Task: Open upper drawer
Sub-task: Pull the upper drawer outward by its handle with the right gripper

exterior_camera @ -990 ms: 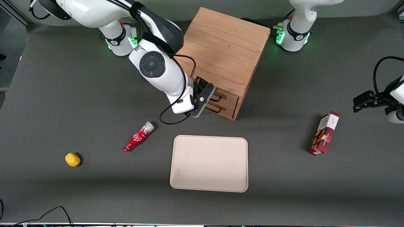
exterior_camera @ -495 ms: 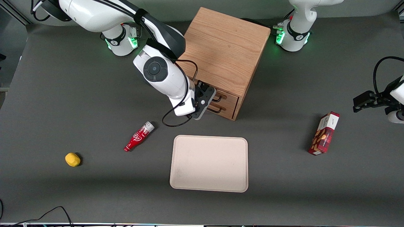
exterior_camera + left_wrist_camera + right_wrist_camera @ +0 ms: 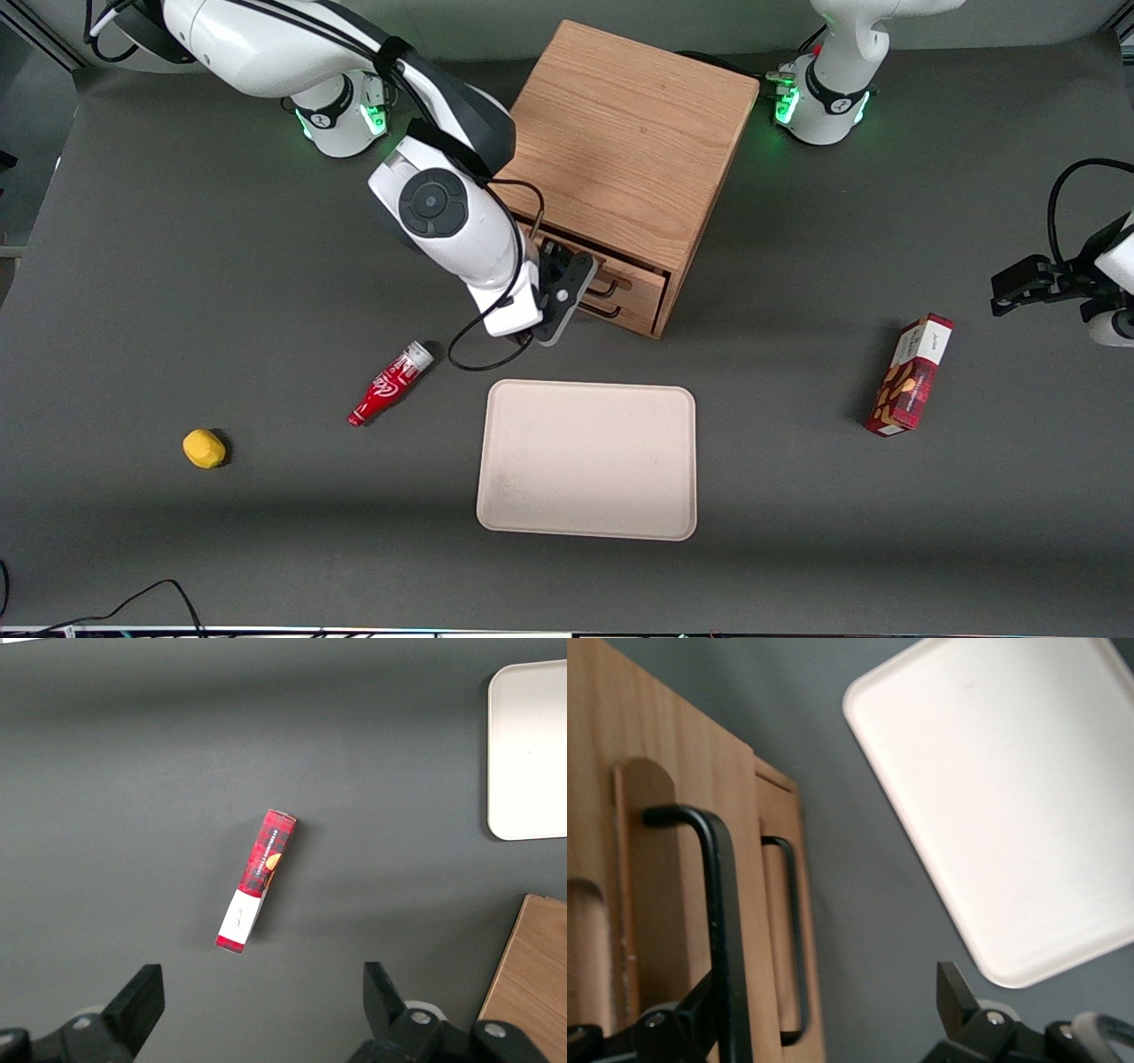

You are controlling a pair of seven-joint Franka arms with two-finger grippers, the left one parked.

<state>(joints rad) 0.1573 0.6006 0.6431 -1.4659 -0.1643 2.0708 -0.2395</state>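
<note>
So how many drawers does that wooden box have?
2: the upper drawer of the oak cabinet, and the lower drawer beneath. The black gripper is at their black wire handles.

A glossy white arm (image 3: 443,213) with black joint bands, a round dark grey cap, green base lights, a looping black cable and a black tool (image 3: 567,288).

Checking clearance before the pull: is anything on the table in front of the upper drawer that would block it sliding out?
Nothing visible does. The gripper is at the upper drawer, and bare table lies in front of it; the beige tray sits nearer the camera, apart from the cabinet.
</note>
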